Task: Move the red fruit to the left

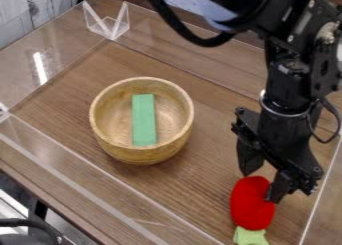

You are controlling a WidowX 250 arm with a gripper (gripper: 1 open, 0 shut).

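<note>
The red fruit [251,203] lies on the wooden table near the front right, its light green cap [250,235] pointing toward the front edge. My gripper [265,176] points straight down right above and behind the fruit's top. Its two black fingers [246,157] stand apart, and the lower fingertip overlaps the fruit's upper right edge. I cannot tell whether the fingers touch the fruit. Nothing is clamped between them.
A wooden bowl [104,120] holding a flat green block [143,118] stands left of the gripper, mid-table. Clear acrylic walls [54,49] border the table, and a clear stand [107,21] sits at the back left.
</note>
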